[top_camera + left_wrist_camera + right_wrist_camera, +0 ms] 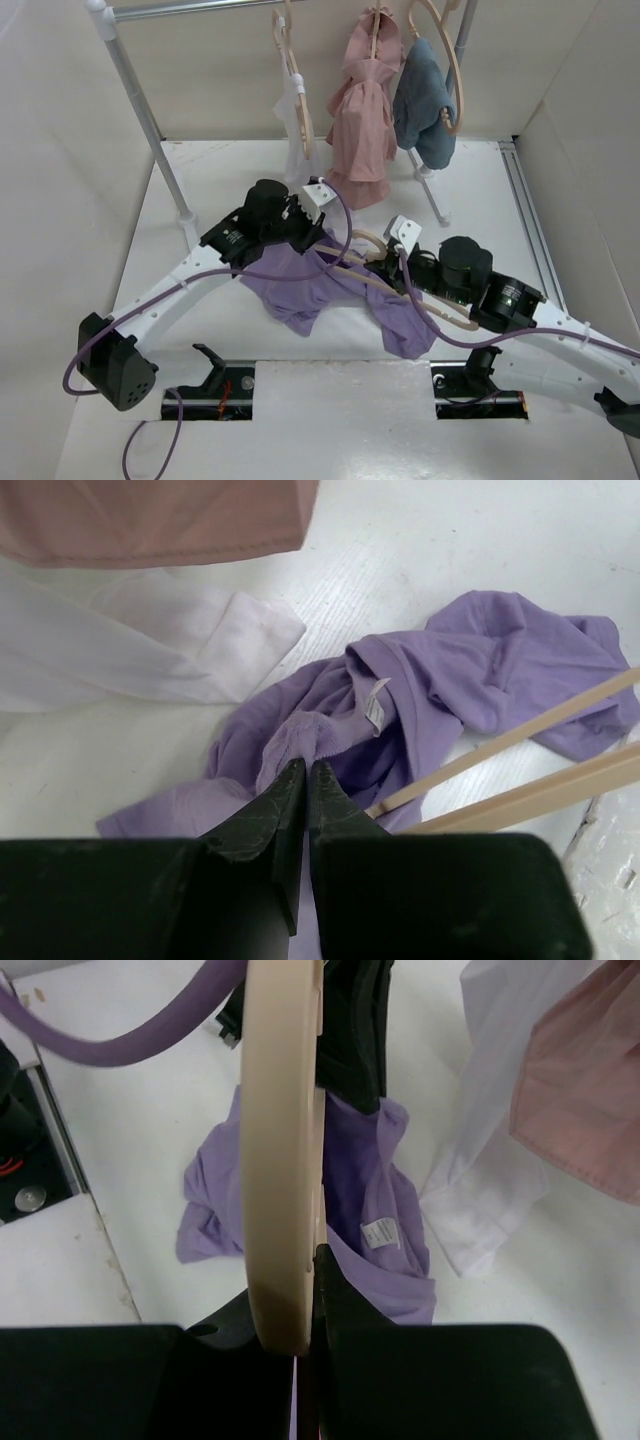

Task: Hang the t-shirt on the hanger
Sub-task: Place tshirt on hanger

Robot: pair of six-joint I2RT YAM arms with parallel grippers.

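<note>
The lavender t-shirt [300, 285] lies crumpled on the white table between my two arms. My left gripper [318, 240] is shut on a fold of it near the collar; in the left wrist view the gripper [305, 765] pinches the cloth [500, 670] by the white label. My right gripper [385, 270] is shut on the pale wooden hanger [345, 265]. In the right wrist view the hanger [285, 1160] runs up from the gripper [315, 1255] above the t-shirt [380, 1200]. The hanger's thin arms [520, 735] cross the shirt's right side.
A clothes rack with a grey pole [150, 120] stands at the back. A white garment [297, 120], a dusty pink garment [362, 100] and a blue-grey garment [425, 95] hang on it on like hangers. The white and pink hems hang close behind the shirt.
</note>
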